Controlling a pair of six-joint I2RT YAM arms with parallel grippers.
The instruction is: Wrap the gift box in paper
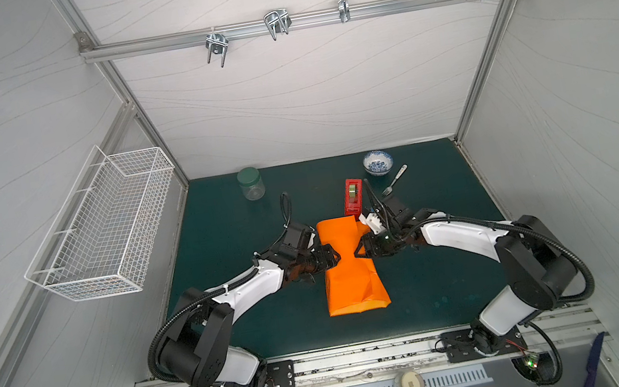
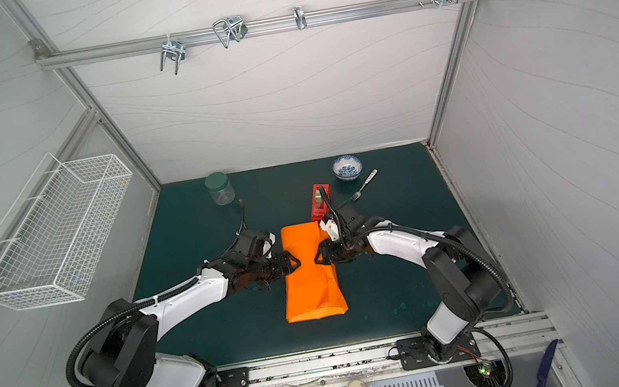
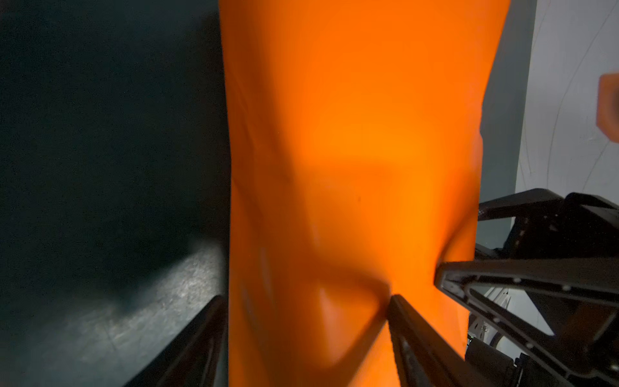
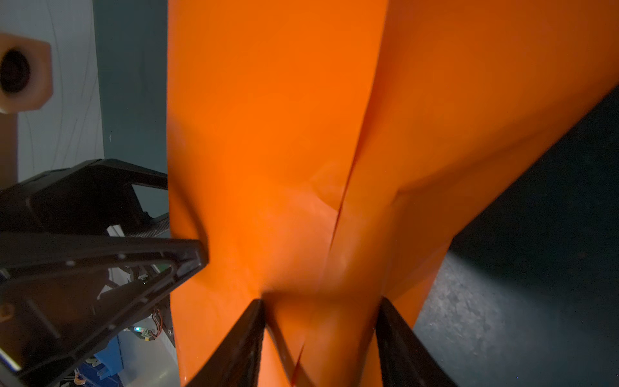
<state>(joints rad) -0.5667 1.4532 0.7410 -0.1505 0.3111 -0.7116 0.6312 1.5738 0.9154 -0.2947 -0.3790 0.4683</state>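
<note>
The orange paper [image 1: 354,288] [image 2: 313,295] lies folded over into a long parcel at the middle of the green mat. The gift box is hidden under it. My left gripper [image 1: 336,258] [image 2: 297,264] reaches in from the left at the parcel's middle. In the left wrist view the left gripper [image 3: 306,300] stands open with paper [image 3: 351,134] filling the gap, one fingertip denting it. Opposite it, my right gripper [image 1: 360,251] [image 2: 316,259] comes in from the right. In the right wrist view the right gripper [image 4: 321,300] is open with a creased stretch of paper [image 4: 268,117] between its fingers.
A red tape dispenser [image 1: 353,195] stands just behind the parcel, close to the right wrist. A green-lidded jar [image 1: 251,184] is at the back left. A blue-patterned bowl [image 1: 377,162] and a fork [image 1: 394,180] are at the back right. A wire basket [image 1: 103,227] hangs on the left wall.
</note>
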